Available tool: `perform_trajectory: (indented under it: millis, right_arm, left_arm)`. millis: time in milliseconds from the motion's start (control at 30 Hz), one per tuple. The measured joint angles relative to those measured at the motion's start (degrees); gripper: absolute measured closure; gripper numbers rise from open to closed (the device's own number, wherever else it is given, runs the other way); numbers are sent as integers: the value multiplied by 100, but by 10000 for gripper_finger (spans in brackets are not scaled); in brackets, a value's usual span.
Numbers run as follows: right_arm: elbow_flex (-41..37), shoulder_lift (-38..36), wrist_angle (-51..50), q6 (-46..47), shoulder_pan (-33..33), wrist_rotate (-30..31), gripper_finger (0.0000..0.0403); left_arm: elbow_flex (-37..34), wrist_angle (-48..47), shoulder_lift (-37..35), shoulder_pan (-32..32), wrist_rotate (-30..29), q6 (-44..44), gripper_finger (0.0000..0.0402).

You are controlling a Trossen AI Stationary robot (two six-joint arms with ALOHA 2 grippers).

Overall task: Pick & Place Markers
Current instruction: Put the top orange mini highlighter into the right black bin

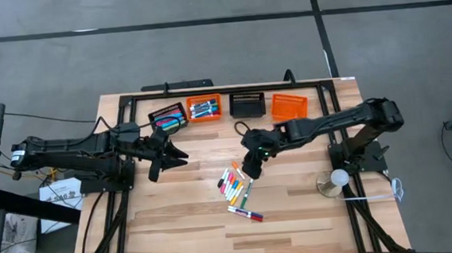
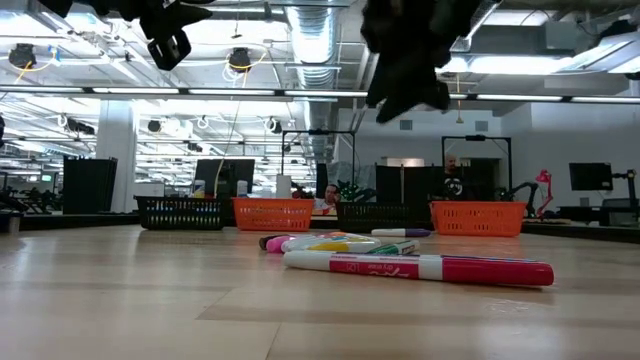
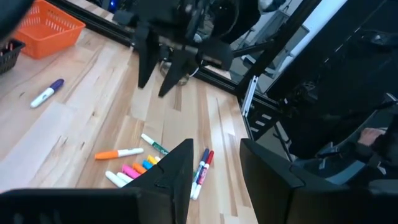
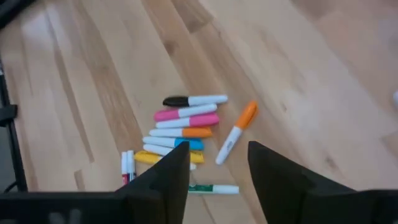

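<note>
1. Nearest the low camera lies a white-barrelled plastic marker with a red cap (image 2: 420, 268), flat on the pale wooden plank desk (image 1: 185, 225), at the near edge of the loose cluster of coloured capped markers (image 1: 237, 188).
2. The left pincer (image 1: 167, 158) hangs above bare wood left of that cluster, its two dark fingers (image 3: 174, 177) spread, with nothing between them.
3. Behind it, the black mesh rectangular basket (image 1: 168, 117) and the orange mesh basket (image 1: 204, 109) both hold markers.
4. The right pincer (image 1: 254, 166) hovers just right of the cluster's far end, its dark fingers (image 4: 171, 177) apart and holding nothing.
5. Further right along the back stand a second black mesh basket (image 1: 247, 104) and a second orange one (image 1: 289, 105).
</note>
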Motion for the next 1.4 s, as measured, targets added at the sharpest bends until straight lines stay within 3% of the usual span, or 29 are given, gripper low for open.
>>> perform_trajectory:
  millis: [133,333,833,1333,1400]
  right_arm:
    - [135,447,-1,173,9,-382,211]
    - [373,1021,36,178,17,-386,194]
    - [450,1571,121,507,-176,-333,232]
    - [630,1929,-2,267,-196,-331,237]
    - [694,1968,-396,144,-217,-329,238]
  left_arm:
    - [0,-6,0,0,1,79,271]
    - [0,-13,0,2,2,153,271]
    - [4,-118,0,0,4,155,271]
    - [5,-163,2,0,8,306,271]
    - [4,-162,0,0,9,306,271]
